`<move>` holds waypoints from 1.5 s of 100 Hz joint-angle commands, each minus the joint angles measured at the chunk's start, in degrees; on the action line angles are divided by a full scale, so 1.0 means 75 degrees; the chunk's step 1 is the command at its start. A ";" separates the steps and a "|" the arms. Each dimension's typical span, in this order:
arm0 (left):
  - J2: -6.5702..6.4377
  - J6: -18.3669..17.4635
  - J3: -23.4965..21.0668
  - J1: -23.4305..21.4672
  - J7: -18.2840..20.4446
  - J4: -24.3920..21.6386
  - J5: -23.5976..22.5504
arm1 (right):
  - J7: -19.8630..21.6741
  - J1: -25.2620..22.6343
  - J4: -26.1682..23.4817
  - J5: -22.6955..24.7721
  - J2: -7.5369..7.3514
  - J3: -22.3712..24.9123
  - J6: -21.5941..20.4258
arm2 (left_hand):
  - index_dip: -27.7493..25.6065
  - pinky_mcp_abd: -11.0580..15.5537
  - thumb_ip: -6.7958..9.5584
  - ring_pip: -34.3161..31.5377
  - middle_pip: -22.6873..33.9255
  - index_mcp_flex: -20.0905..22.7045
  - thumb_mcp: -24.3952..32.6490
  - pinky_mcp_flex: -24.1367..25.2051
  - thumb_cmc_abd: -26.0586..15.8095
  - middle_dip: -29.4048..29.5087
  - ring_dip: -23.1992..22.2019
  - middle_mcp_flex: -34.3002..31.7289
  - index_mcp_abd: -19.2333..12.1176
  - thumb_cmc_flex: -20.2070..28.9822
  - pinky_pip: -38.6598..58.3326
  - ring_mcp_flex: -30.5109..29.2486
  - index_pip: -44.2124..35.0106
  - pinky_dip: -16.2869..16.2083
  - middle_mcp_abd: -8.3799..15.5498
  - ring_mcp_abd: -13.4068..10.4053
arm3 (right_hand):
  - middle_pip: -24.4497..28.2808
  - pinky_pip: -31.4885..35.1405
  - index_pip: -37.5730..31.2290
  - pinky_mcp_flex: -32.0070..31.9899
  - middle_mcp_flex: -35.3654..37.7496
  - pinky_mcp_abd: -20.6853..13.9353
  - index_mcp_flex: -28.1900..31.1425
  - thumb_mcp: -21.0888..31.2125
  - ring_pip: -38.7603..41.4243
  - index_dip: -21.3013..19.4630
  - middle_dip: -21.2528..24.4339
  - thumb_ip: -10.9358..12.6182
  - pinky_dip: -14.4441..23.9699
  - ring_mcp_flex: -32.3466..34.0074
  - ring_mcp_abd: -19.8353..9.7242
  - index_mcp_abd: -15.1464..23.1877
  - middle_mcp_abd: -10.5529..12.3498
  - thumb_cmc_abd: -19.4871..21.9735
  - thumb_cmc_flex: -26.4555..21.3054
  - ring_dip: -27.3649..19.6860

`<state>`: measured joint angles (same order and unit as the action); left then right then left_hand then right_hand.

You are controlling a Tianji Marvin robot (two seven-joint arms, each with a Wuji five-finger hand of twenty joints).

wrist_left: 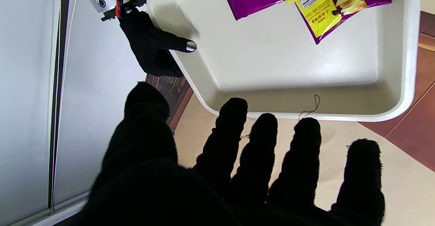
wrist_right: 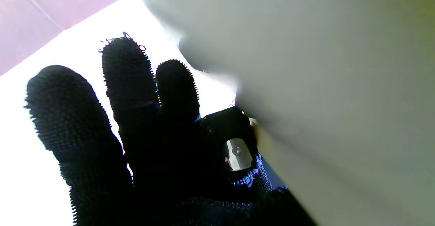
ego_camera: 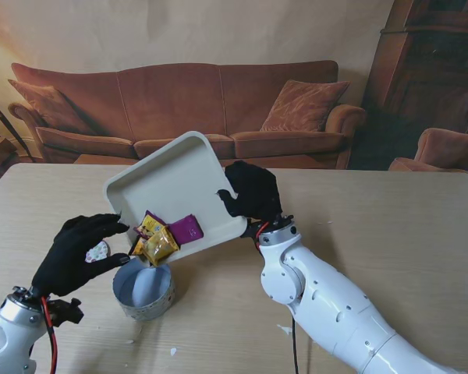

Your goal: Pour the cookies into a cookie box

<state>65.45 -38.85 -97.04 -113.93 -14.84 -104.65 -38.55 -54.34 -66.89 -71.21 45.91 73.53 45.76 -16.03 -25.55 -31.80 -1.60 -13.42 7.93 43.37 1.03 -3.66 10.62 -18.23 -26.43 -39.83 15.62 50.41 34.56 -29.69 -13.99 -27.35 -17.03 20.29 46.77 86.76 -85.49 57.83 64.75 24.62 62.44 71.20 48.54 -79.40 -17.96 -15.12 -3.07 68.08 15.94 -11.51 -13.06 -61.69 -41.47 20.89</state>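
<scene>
My right hand [ego_camera: 252, 191] is shut on the right edge of a white tray [ego_camera: 175, 175], holding it off the table and tilted down to the left. Yellow cookie packets [ego_camera: 157, 241] and a purple one [ego_camera: 186, 228] have slid to the tray's low corner, right above the round open tin [ego_camera: 144, 290]. My left hand [ego_camera: 78, 253] hovers open left of the tin, fingers spread near the tray's low edge. The left wrist view shows the tray [wrist_left: 272, 66], the packets [wrist_left: 316, 5] and my right hand [wrist_left: 153, 49]. The right wrist view shows the tray's underside [wrist_right: 323, 83] against my right hand [wrist_right: 163, 144].
A small round pale object [ego_camera: 99, 251] lies on the table under my left hand. My right forearm [ego_camera: 327, 304] crosses the table to the right of the tin. A few crumbs [ego_camera: 172, 351] lie near the front edge. A sofa backdrop stands beyond the far edge.
</scene>
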 commanded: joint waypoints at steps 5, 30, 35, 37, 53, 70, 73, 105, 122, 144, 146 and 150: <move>0.0027 0.0001 0.0001 -0.0021 0.0090 -0.0023 0.0005 | -0.0102 0.0090 -0.0018 0.0074 0.0080 -0.0060 -0.0073 | -0.0006 -0.0065 -0.0031 -0.0126 -0.0022 0.0085 -0.0233 0.0020 -0.0394 -0.0013 -0.0168 -0.0089 -0.0053 0.0277 0.0131 -0.0084 -0.0034 0.0033 -0.0012 0.0036 | 0.0174 0.0420 -0.0588 0.0103 0.0230 -0.0146 0.0429 0.2501 0.0265 -0.0185 -0.0001 0.0401 0.0027 0.0132 -0.0083 0.2221 0.0415 -0.0021 -0.2653 0.0074; 0.0037 -0.0022 -0.0021 -0.0025 0.0049 -0.0020 -0.0004 | -0.0450 0.0242 0.0171 0.0211 0.0129 -0.0220 -0.0091 | -0.0007 -0.0067 -0.0030 -0.0130 -0.0016 0.0080 -0.0235 0.0026 -0.0399 -0.0014 -0.0170 -0.0083 -0.0053 0.0283 0.0145 -0.0076 -0.0039 0.0039 -0.0015 0.0045 | 0.0201 0.0462 -0.0620 0.0117 0.0227 -0.0147 0.0422 0.2501 0.0284 -0.0160 -0.0008 0.0431 0.0015 0.0150 -0.0086 0.2228 0.0419 -0.0037 -0.2658 0.0050; 0.0040 -0.0030 -0.0028 -0.0023 0.0039 -0.0018 -0.0006 | -0.0481 0.0255 0.0163 0.0240 0.0125 -0.0228 -0.0091 | -0.0008 -0.0069 -0.0031 -0.0134 -0.0015 0.0084 -0.0238 0.0019 -0.0396 -0.0013 -0.0172 -0.0079 -0.0065 0.0280 0.0149 -0.0085 -0.0041 0.0040 -0.0015 0.0040 | 0.0200 0.0460 -0.0623 0.0113 0.0221 -0.0148 0.0422 0.2501 0.0286 -0.0155 -0.0006 0.0434 0.0010 0.0149 -0.0083 0.2229 0.0421 -0.0039 -0.2659 0.0046; 0.0041 -0.0033 -0.0030 -0.0023 0.0035 -0.0017 -0.0006 | -0.0497 0.0262 0.0155 0.0272 0.0116 -0.0230 -0.0086 | -0.0008 -0.0069 -0.0031 -0.0135 -0.0013 0.0086 -0.0237 0.0018 -0.0396 -0.0014 -0.0172 -0.0083 -0.0067 0.0280 0.0151 -0.0085 -0.0042 0.0040 -0.0018 0.0041 | 0.0201 0.0460 -0.0624 0.0114 0.0221 -0.0149 0.0422 0.2501 0.0287 -0.0153 -0.0005 0.0434 0.0009 0.0149 -0.0083 0.2228 0.0411 -0.0040 -0.2659 0.0045; 0.0042 -0.0051 -0.0036 -0.0019 0.0023 -0.0011 -0.0019 | -0.0596 0.0267 0.0063 0.0434 0.0074 -0.0249 -0.0091 | -0.0007 -0.0072 -0.0031 -0.0134 -0.0017 0.0080 -0.0239 0.0025 -0.0401 -0.0011 -0.0172 -0.0066 -0.0061 0.0275 0.0154 -0.0084 -0.0040 0.0044 -0.0013 0.0029 | 0.0207 0.0471 -0.0639 0.0116 0.0220 -0.0170 0.0421 0.2501 0.0296 -0.0138 -0.0004 0.0447 0.0008 0.0158 -0.0100 0.2246 0.0422 -0.0043 -0.2657 0.0034; 0.0038 -0.0072 -0.0034 -0.0019 0.0060 -0.0012 0.0009 | -0.0733 0.0301 0.0137 0.0618 0.0031 -0.0355 -0.0148 | -0.0010 -0.0074 -0.0032 -0.0140 -0.0004 0.0092 -0.0241 0.0019 -0.0387 -0.0014 -0.0175 -0.0087 -0.0067 0.0275 0.0163 -0.0094 -0.0048 0.0046 -0.0017 0.0044 | 0.0219 0.0491 -0.0653 0.0126 0.0230 -0.0197 0.0416 0.2501 0.0307 -0.0122 -0.0003 0.0460 0.0013 0.0176 -0.0126 0.2271 0.0444 -0.0032 -0.2646 0.0022; 0.0038 -0.0079 -0.0036 -0.0023 0.0064 -0.0016 0.0015 | -0.0748 0.0308 0.0160 0.0642 0.0023 -0.0373 -0.0163 | -0.0010 -0.0068 -0.0031 -0.0142 -0.0005 0.0090 -0.0239 0.0015 -0.0391 -0.0013 -0.0176 -0.0084 -0.0061 0.0276 0.0168 -0.0097 -0.0047 0.0044 -0.0012 0.0042 | 0.0220 0.0495 -0.0655 0.0128 0.0230 -0.0203 0.0414 0.2501 0.0306 -0.0120 -0.0003 0.0463 0.0015 0.0176 -0.0126 0.2275 0.0455 -0.0028 -0.2643 0.0020; 0.0038 -0.0063 -0.0036 -0.0017 0.0046 -0.0016 -0.0017 | -0.1082 0.0433 0.0322 0.0833 0.0020 -0.0512 -0.0178 | -0.0009 -0.0082 -0.0031 -0.0143 -0.0003 0.0084 -0.0237 0.0027 -0.0397 -0.0012 -0.0177 -0.0069 -0.0061 0.0276 0.0171 -0.0095 -0.0047 0.0050 -0.0011 0.0039 | 0.0231 0.0505 -0.0683 0.0128 0.0228 -0.0230 0.0408 0.2501 0.0305 -0.0103 -0.0005 0.0465 0.0008 0.0193 -0.0131 0.2285 0.0448 -0.0046 -0.2650 0.0005; 0.0039 -0.0047 -0.0039 -0.0022 0.0038 -0.0025 -0.0017 | -0.1180 0.0514 0.0404 0.0883 0.0033 -0.0601 -0.0183 | -0.0007 -0.0072 -0.0031 -0.0139 0.0002 0.0082 -0.0239 0.0024 -0.0397 -0.0012 -0.0175 -0.0072 -0.0059 0.0277 0.0173 -0.0087 -0.0045 0.0054 -0.0011 0.0037 | 0.0238 0.0522 -0.0696 0.0138 0.0231 -0.0240 0.0403 0.2501 0.0306 -0.0086 -0.0005 0.0471 0.0010 0.0199 -0.0148 0.2303 0.0445 -0.0053 -0.2649 -0.0010; 0.0041 -0.0042 -0.0050 -0.0022 0.0025 -0.0026 -0.0027 | -0.1208 0.0625 0.0364 0.0919 0.0056 -0.0670 -0.0169 | -0.0009 -0.0080 -0.0032 -0.0141 0.0003 0.0093 -0.0240 0.0019 -0.0397 -0.0010 -0.0176 -0.0077 -0.0051 0.0276 0.0180 -0.0093 -0.0049 0.0054 -0.0013 0.0045 | 0.0239 0.0541 -0.0704 0.0144 0.0239 -0.0271 0.0401 0.2501 0.0312 -0.0073 -0.0001 0.0481 0.0018 0.0212 -0.0143 0.2324 0.0463 -0.0052 -0.2644 -0.0015; 0.0042 -0.0042 -0.0050 -0.0021 0.0023 -0.0024 -0.0028 | -0.1205 0.0625 0.0346 0.0921 0.0054 -0.0667 -0.0167 | -0.0008 -0.0085 -0.0031 -0.0139 0.0003 0.0090 -0.0238 0.0019 -0.0397 -0.0010 -0.0175 -0.0078 -0.0051 0.0280 0.0181 -0.0089 -0.0048 0.0054 -0.0007 0.0038 | 0.0237 0.0534 -0.0704 0.0139 0.0239 -0.0266 0.0401 0.2501 0.0311 -0.0072 0.0000 0.0482 0.0014 0.0210 -0.0141 0.2325 0.0456 -0.0052 -0.2643 -0.0016; 0.0043 -0.0042 -0.0051 -0.0020 0.0022 -0.0023 -0.0023 | -0.1204 0.0627 0.0296 0.0962 0.0033 -0.0658 -0.0152 | -0.0007 -0.0077 -0.0031 -0.0139 0.0001 0.0083 -0.0238 0.0024 -0.0405 -0.0010 -0.0176 -0.0074 -0.0060 0.0277 0.0179 -0.0088 -0.0045 0.0055 -0.0007 0.0046 | 0.0237 0.0537 -0.0705 0.0139 0.0240 -0.0273 0.0401 0.2501 0.0310 -0.0070 0.0001 0.0485 0.0016 0.0207 -0.0155 0.2326 0.0465 -0.0043 -0.2637 -0.0016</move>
<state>65.58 -39.27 -97.31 -113.91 -15.22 -104.61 -38.68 -63.57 -62.40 -67.29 52.80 73.29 40.54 -17.11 -25.55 -31.80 -1.60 -14.10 7.97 43.38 1.03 -3.66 10.62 -18.23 -26.50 -39.83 15.62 50.41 35.17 -29.69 -14.00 -27.35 -17.03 20.29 47.58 87.56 -85.48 58.26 65.29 23.90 62.46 71.20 48.63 -79.40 -17.96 -13.99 -3.02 68.80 15.69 -11.33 -12.91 -61.69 -41.47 20.89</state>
